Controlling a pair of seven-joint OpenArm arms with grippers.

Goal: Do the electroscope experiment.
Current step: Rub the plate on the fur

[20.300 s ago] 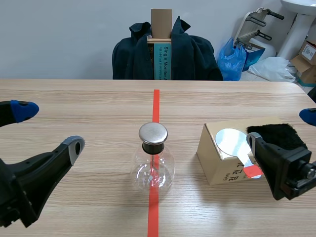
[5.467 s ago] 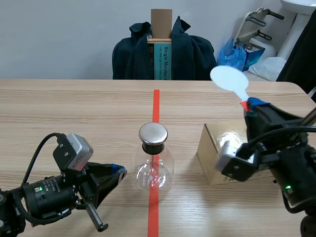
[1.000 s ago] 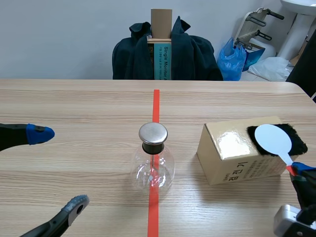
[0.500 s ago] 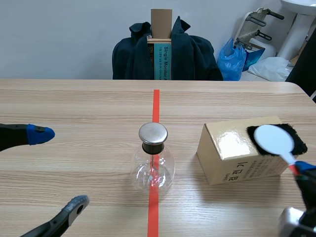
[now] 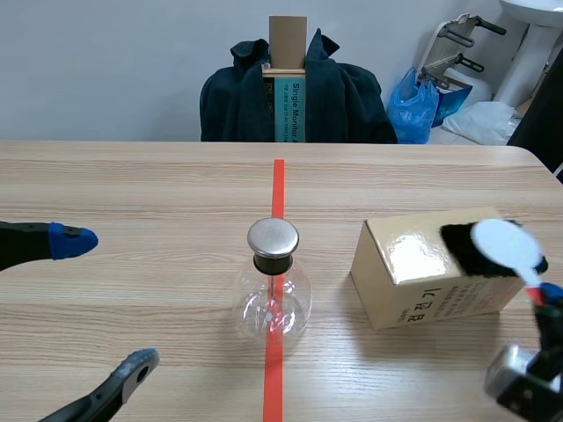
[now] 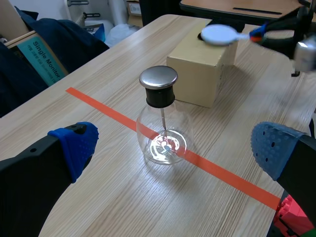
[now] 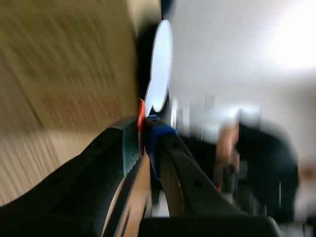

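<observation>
The electroscope, a clear glass flask [image 5: 273, 303] with a round metal cap [image 5: 273, 237], stands on the orange tape line at the table's middle. In the left wrist view the flask [image 6: 163, 140] is ahead of my left gripper [image 6: 175, 148], which is open wide and apart from it; in the scene view the left gripper [image 5: 101, 303] sits left of the flask. To the flask's right a cardboard box [image 5: 409, 277] carries black fur [image 5: 471, 255]. My right gripper [image 7: 148, 129] is shut on the red handle of a white disc paddle [image 5: 508, 243], whose disc lies over the fur.
A chair draped with a dark jacket [image 5: 299, 92] stands beyond the table's far edge, with a tall carton [image 5: 288, 79] against it. Bags and clutter [image 5: 422, 101] lie on the floor at the back right. The box sits close to the table's right edge.
The right gripper has slid the white disc to the right across the black fur. The left gripper has moved; the flask has not.
</observation>
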